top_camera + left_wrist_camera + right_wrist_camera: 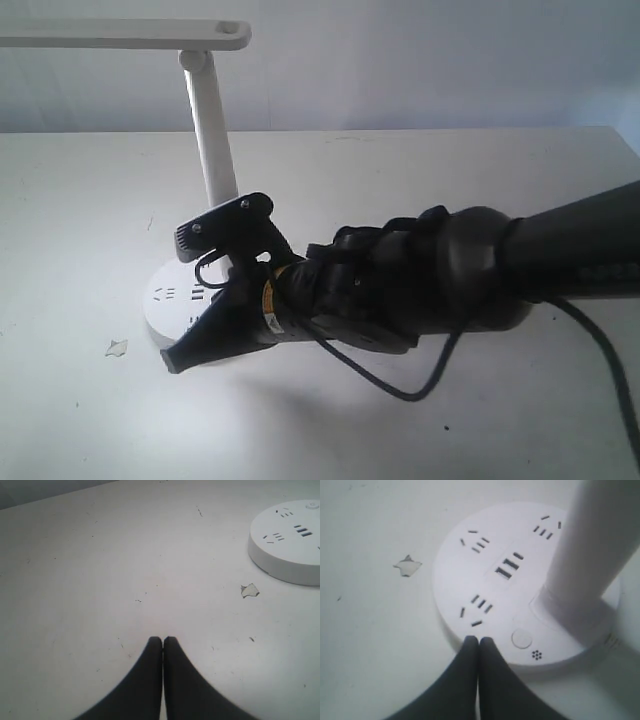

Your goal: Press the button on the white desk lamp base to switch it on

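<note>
The white desk lamp (212, 125) stands at the left, with its flat head at the top and its slanted stem rising from the white desk lamp base (165, 300). My right gripper (172, 362) reaches across to the base's front rim. In the right wrist view the shut gripper (479, 641) has its tips at the edge of the base (470, 575), just beside the button (522, 639) and not on it. My left gripper (163, 640) is shut and empty over bare table, well away from the base (285, 550).
A small chip in the white table surface (117, 347) lies beside the base, also seen as the chip (407, 566) and the chip (249, 590). A black cable (400, 385) hangs under the right arm. The table's far edge meets a pale wall.
</note>
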Robot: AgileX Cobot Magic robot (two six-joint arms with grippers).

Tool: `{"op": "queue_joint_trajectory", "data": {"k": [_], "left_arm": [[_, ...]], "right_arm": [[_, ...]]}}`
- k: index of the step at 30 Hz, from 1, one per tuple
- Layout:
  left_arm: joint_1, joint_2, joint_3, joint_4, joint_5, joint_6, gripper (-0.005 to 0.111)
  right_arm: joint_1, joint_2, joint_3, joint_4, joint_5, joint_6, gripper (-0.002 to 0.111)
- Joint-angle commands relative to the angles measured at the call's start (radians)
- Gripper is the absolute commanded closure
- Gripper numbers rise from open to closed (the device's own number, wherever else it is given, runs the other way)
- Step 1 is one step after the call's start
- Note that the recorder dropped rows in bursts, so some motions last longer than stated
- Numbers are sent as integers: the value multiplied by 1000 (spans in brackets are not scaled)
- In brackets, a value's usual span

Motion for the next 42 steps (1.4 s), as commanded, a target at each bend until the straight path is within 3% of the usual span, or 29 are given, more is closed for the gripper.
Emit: {"op": "queue_joint_trajectory", "data": {"k": [1, 11, 25, 30, 34, 38, 42], "left_arm": [[3, -4, 3, -6, -2, -1, 107], [3, -4, 3, -6, -2, -1, 107], [3, -4, 3, -6, -2, -1, 107], [3, -4, 3, -6, -2, -1, 107], [3, -4, 3, -6, -2, -1, 107], [3, -4, 3, -6, -2, -1, 107], [3, -4, 3, -6, -2, -1, 107]], "right_arm": [[39, -108, 44, -10, 118, -77, 108], [55, -427, 164, -10, 497, -129, 108], [55, -1080, 390, 147, 564, -129, 108], [55, -1320, 480, 236, 503, -129, 108], [55, -1473, 549, 224, 352, -129, 108], [55, -1555, 609, 128, 142, -175, 108], [55, -1557, 644, -42, 75, -222, 108]]}}
